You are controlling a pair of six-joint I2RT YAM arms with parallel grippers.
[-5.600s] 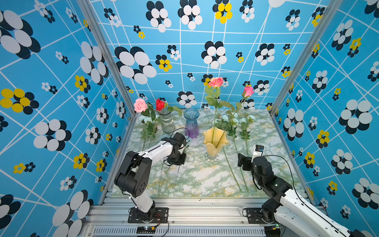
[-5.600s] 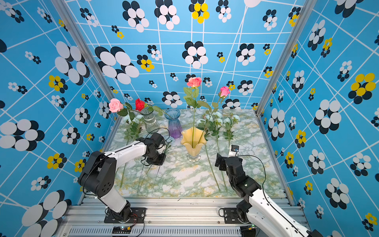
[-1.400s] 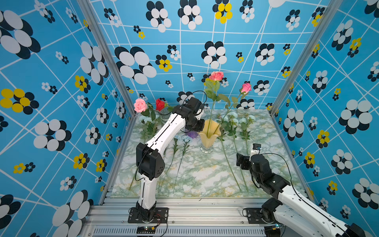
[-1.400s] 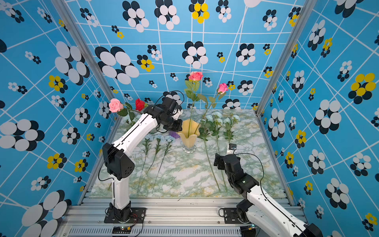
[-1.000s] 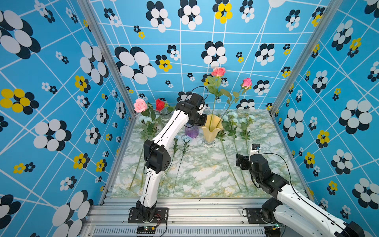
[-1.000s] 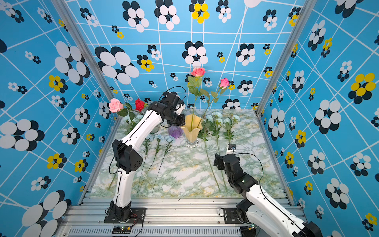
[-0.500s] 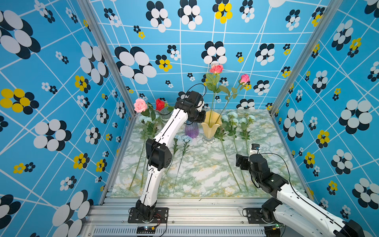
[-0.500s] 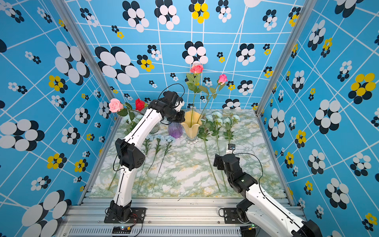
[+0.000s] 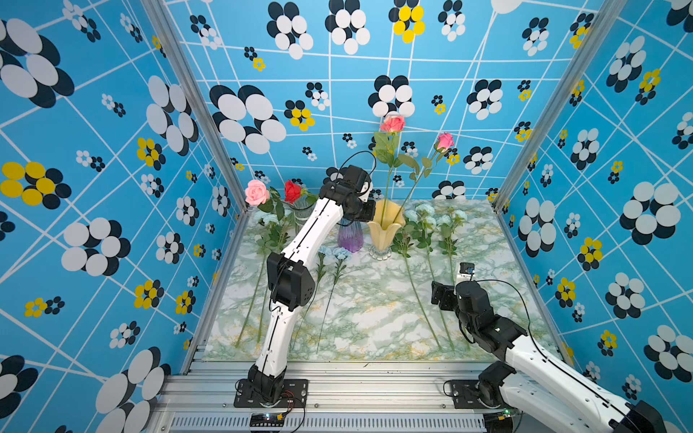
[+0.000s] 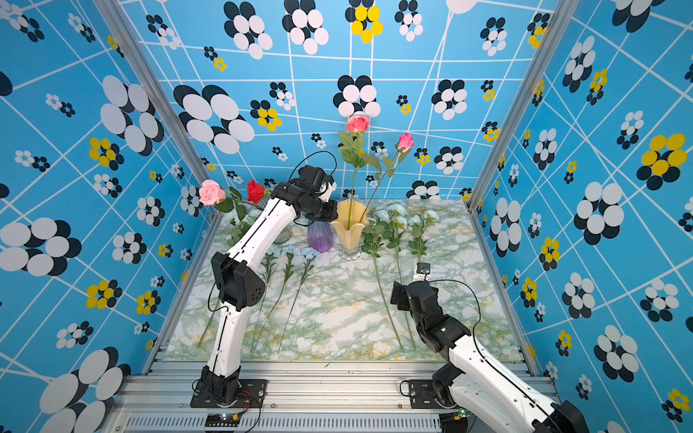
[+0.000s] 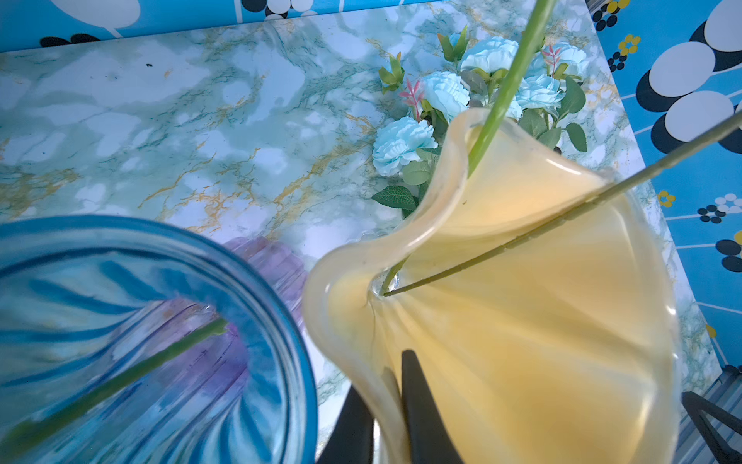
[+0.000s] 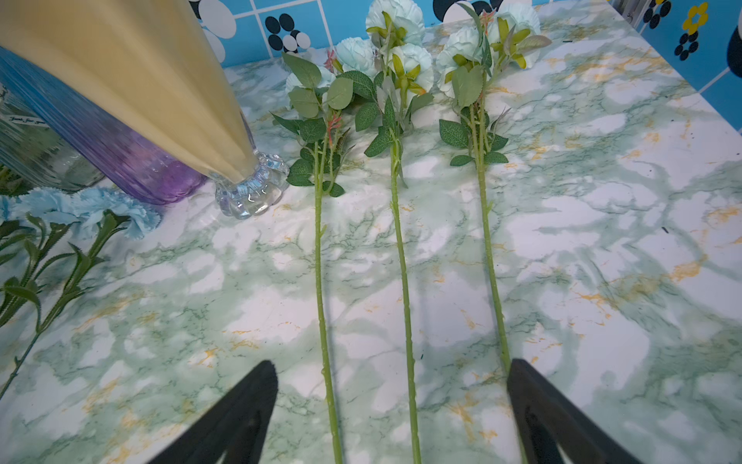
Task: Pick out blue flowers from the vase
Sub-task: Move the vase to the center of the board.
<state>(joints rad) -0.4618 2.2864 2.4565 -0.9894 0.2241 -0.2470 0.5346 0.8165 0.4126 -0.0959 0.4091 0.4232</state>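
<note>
Pinching the yellow vase (image 11: 522, 321) rim: left jaws nearly closed, one inside the wall, one outside. Right jaws spread wide, empty, low over laid-out stems. Blue flowers (image 12: 413, 60) all lie on the tabletop (image 9: 375, 318); vases hold only pink roses (image 9: 392, 123) and a red rose (image 9: 292, 190). Task looks essentially finished.

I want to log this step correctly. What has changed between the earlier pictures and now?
The left tool went from low over the table to the back and shut on the rim of the yellow vase. The vase, with its pink roses, moved back, beside the purple vase. The right tool stayed open above the blue flowers lying on the table.
</note>
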